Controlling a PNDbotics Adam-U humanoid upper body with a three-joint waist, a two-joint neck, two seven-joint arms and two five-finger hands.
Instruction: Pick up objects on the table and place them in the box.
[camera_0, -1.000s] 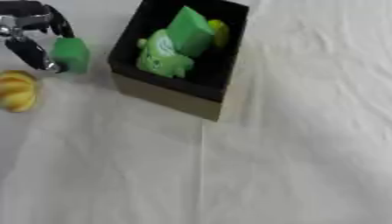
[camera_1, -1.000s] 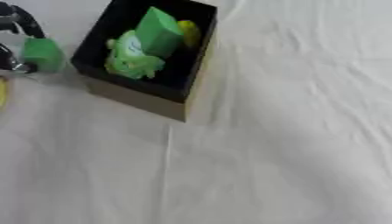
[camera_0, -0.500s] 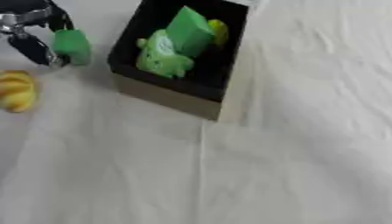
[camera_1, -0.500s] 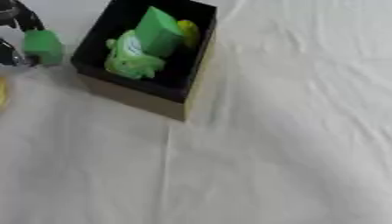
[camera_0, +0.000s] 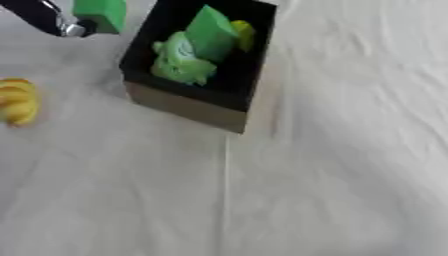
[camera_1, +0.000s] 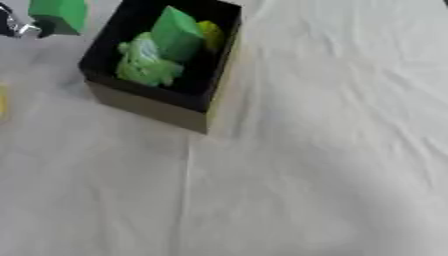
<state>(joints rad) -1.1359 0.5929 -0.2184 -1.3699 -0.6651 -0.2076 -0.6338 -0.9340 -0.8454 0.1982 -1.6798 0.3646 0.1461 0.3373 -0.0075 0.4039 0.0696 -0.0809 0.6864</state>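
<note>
Left hand (camera_0: 52, 22): I'm gripping the green block (camera_0: 100, 14) at the white cloth table's (camera_0: 332, 165) far-left corner.
Risk: it could clip the black cardboard box's (camera_0: 184, 105) left rim and fall outside.

A black box (camera_1: 149, 102) sits on the white surface (camera_1: 315, 165), holding green toys (camera_1: 144, 62) and a yellow piece (camera_1: 210, 34). At the upper left corner, the hand (camera_1: 12, 25) holds a green block (camera_1: 58, 15) beside the box.
</note>
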